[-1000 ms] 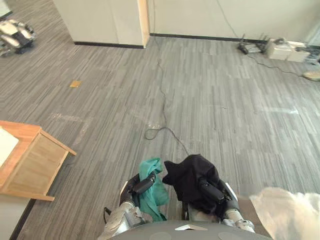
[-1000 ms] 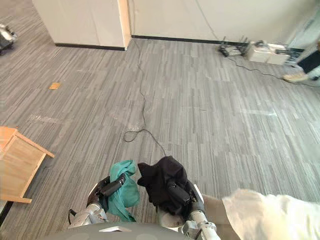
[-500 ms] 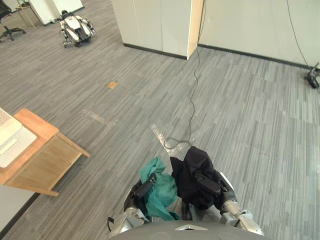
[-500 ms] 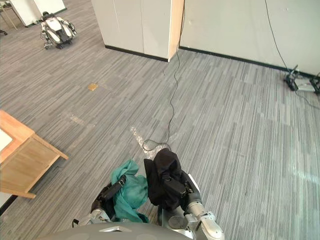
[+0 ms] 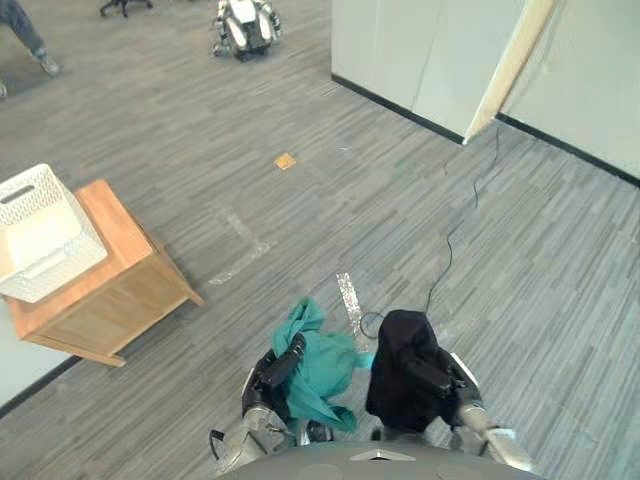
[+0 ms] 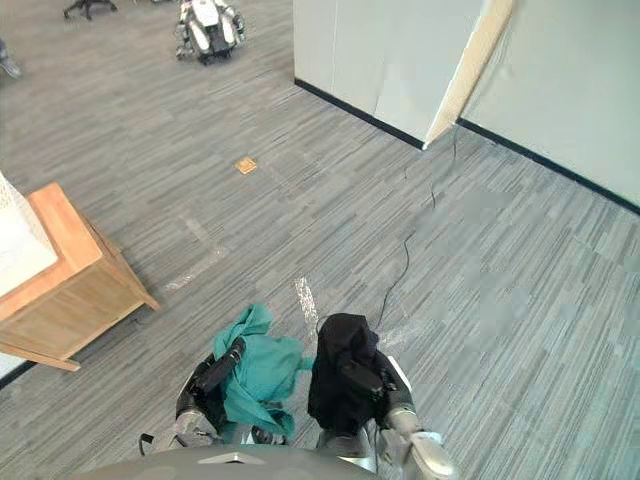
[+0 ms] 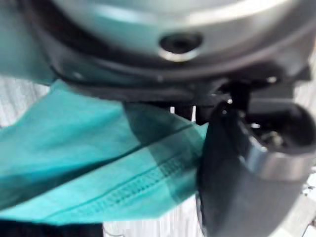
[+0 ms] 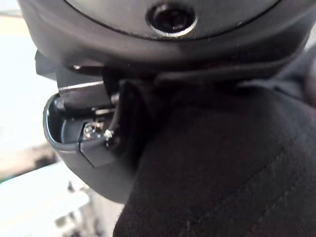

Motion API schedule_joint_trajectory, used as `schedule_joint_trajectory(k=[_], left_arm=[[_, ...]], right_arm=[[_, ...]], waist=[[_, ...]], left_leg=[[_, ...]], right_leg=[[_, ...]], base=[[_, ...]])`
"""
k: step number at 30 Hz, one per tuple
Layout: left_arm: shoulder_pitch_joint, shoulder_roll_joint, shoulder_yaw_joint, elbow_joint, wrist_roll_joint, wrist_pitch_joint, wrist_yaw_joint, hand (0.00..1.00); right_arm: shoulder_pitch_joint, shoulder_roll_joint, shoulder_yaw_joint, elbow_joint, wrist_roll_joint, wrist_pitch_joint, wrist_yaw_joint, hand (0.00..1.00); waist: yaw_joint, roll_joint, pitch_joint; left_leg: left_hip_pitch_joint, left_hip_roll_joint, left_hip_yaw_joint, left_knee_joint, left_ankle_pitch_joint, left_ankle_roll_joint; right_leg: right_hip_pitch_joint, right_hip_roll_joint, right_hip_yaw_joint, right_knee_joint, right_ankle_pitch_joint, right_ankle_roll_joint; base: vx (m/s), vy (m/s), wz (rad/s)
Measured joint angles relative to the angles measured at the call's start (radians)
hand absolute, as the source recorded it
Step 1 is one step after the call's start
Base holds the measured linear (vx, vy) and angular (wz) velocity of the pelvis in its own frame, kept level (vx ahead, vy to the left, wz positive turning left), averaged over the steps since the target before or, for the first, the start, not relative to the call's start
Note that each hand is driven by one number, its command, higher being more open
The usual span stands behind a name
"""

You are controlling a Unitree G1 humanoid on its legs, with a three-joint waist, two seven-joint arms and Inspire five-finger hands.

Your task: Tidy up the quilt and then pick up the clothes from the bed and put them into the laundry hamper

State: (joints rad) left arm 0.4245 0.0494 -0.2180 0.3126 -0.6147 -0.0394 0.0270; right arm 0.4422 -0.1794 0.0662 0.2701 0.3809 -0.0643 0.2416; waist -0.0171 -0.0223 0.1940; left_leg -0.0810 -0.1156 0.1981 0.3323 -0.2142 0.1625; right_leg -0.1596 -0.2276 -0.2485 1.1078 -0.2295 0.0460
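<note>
The left hand [image 5: 276, 367] is curled round a bunched teal garment [image 5: 322, 362], thumb pressed into the cloth in its wrist view. The right hand [image 5: 432, 378] is closed on a black garment [image 5: 398, 348] that drapes over its fingers. The two bundles hang just beside each other, close in front of the body. The white laundry hamper [image 5: 55, 262] stands on a wooden side table [image 5: 115, 300], well apart from both hands, ahead of and outward from the left one. The step looks like carrying both pieces to the hamper. It would go best with both grips kept firm and the loose teal tail, which hangs below the left hand, held clear of the floor. Each hand should be brought right over the hamper's open top before its fingers let go, the left, nearer one probably first. Compared with the earlier frames, the whole view has swung round, so the camera has turned. The hamper has come into sight on the table, the white bedding beside the right hand is gone, and both garments sit unchanged in the same hands.
</note>
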Motion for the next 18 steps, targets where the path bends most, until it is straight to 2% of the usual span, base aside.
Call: schedule_joint_trajectory(k=[1,2,3,4,5,6,7,9,10,11,12,13,14,16,17,18], left_arm=[[0.001,0.005,-0.005,0.000,0.007,-0.002,0.006,0.00],[0.003,0.023,-0.007,-0.001,0.014,-0.003,0.017,0.00],[-0.001,0.040,-0.006,-0.004,0.039,-0.003,0.028,0.00],[-0.004,0.048,-0.005,-0.006,0.043,-0.003,0.030,0.00],[-0.016,0.060,-0.003,-0.009,0.050,-0.003,0.032,0.00],[-0.025,0.064,-0.004,-0.009,0.053,-0.002,0.032,0.00],[-0.035,0.068,-0.002,-0.016,0.071,0.003,0.032,0.00],[0.001,0.076,0.005,-0.049,0.072,0.016,0.030,0.00],[0.040,0.084,0.011,-0.078,0.072,0.023,0.027,0.00],[0.058,0.089,0.016,-0.090,0.072,0.026,0.024,0.00],[0.054,0.061,0.027,-0.069,0.072,0.049,0.018,0.00],[0.056,0.042,0.027,-0.073,0.072,0.049,0.014,0.00],[0.057,0.034,0.026,-0.080,0.072,0.049,0.010,0.00],[0.056,0.020,0.028,-0.091,0.068,0.048,-0.008,0.00],[0.054,0.013,0.027,-0.092,0.067,0.048,-0.020,0.00],[0.055,0.002,0.024,-0.098,0.067,0.047,-0.032,0.00]], right_arm=[[0.011,0.003,0.009,-0.004,0.000,0.000,-0.004,0.00],[0.036,0.018,0.021,-0.011,0.011,-0.005,-0.009,0.00],[0.056,0.041,0.015,-0.023,0.025,-0.024,-0.016,0.00],[0.060,0.045,0.013,-0.030,0.029,-0.031,-0.018,0.00],[0.065,0.045,0.008,-0.048,0.029,-0.044,-0.018,0.00],[0.068,0.045,0.004,-0.055,0.030,-0.051,-0.017,0.00],[0.071,0.044,0.000,-0.072,0.039,-0.058,-0.017,0.00],[0.088,0.050,0.016,-0.097,0.064,-0.060,-0.013,0.00],[0.104,0.049,0.037,-0.123,0.067,-0.061,-0.008,0.00],[0.118,0.048,0.049,-0.133,0.068,-0.061,-0.003,0.00],[0.109,0.020,0.057,-0.135,0.069,-0.057,-0.005,0.00],[0.098,0.008,0.063,-0.150,0.069,-0.056,-0.007,0.00],[0.094,0.005,0.063,-0.166,0.069,-0.056,-0.009,0.00],[0.092,0.001,0.066,-0.215,0.071,-0.055,-0.022,0.00],[0.094,-0.006,0.069,-0.244,0.071,-0.055,-0.027,0.00],[0.096,-0.009,0.072,-0.261,0.071,-0.055,-0.027,0.00]], waist=[[-0.003,0.002,0.002],[-0.016,0.005,0.002],[-0.030,0.011,0.000],[-0.040,0.017,-0.002],[-0.046,0.015,-0.005],[-0.044,0.019,-0.002],[-0.041,0.037,0.008],[-0.034,0.044,0.009],[-0.034,0.015,-0.008],[-0.039,0.003,-0.017],[-0.036,0.054,-0.028],[-0.034,0.077,-0.037],[-0.035,0.097,-0.042],[-0.033,0.107,-0.042],[-0.034,0.104,-0.040],[-0.036,0.101,-0.037]], left_leg=[[0.027,-0.001,-0.028,-0.011,0.000,0.000],[0.078,-0.001,-0.107,-0.033,-0.003,0.005],[0.114,0.002,-0.184,-0.060,-0.003,0.005],[0.122,0.006,-0.220,-0.066,-0.003,0.005],[0.144,0.016,-0.277,-0.079,-0.005,0.003],[0.159,0.023,-0.295,-0.085,-0.010,-0.002],[0.213,0.052,-0.323,-0.095,-0.039,-0.036],[0.288,0.063,-0.323,-0.094,-0.085,-0.099],[0.343,0.060,-0.313,-0.085,-0.127,-0.139],[0.365,0.056,-0.313,-0.070,-0.152,-0.155],[0.383,0.101,-0.313,-0.024,-0.183,-0.172],[0.367,0.131,-0.310,0.045,-0.176,-0.183],[0.353,0.141,-0.309,0.094,-0.162,-0.186],[0.280,0.157,-0.302,0.279,-0.057,-0.201],[0.216,0.166,-0.290,0.429,0.083,-0.223],[0.137,0.203,-0.269,0.585,0.169,-0.262]], right_leg=[[-0.010,0.009,0.006,-0.019,-0.010,-0.009],[-0.022,0.041,0.033,-0.107,-0.019,-0.019],[-0.052,0.084,0.082,-0.231,-0.038,-0.012],[-0.069,0.107,0.111,-0.309,-0.042,-0.013],[-0.102,0.146,0.176,-0.461,-0.037,-0.007],[-0.119,0.163,0.204,-0.534,-0.027,0.008],[-0.148,0.182,0.255,-0.687,0.025,0.033],[-0.173,0.178,0.271,-0.808,0.141,0.036],[-0.184,0.165,0.277,-0.835,0.231,0.018],[-0.192,0.157,0.278,-0.803,0.311,-0.003],[-0.212,0.186,0.240,-0.682,0.270,-0.023],[-0.209,0.206,0.215,-0.640,0.200,-0.030],[-0.202,0.218,0.203,-0.629,0.175,-0.037],[-0.164,0.246,0.197,-0.622,0.126,-0.062],[-0.116,0.258,0.201,-0.646,0.104,-0.077],[-0.058,0.273,0.196,-0.691,0.087,-0.086]], base=[[0.60,-0.061,1.42],[0.72,-0.141,1.63],[0.72,-0.173,1.73],[0.69,-0.211,1.68],[0.44,-0.159,1.24],[0.55,-0.205,1.40],[0.56,-0.243,1.01],[0.71,-0.348,0.74],[0.62,-0.346,0.49],[0.61,-0.347,0.49],[0.55,-0.325,0.32],[0.52,-0.304,0.20],[0.49,-0.321,0.04],[0.42,-0.292,-0.05],[0.43,-0.259,-0.04],[0.43,-0.233,0.05]])
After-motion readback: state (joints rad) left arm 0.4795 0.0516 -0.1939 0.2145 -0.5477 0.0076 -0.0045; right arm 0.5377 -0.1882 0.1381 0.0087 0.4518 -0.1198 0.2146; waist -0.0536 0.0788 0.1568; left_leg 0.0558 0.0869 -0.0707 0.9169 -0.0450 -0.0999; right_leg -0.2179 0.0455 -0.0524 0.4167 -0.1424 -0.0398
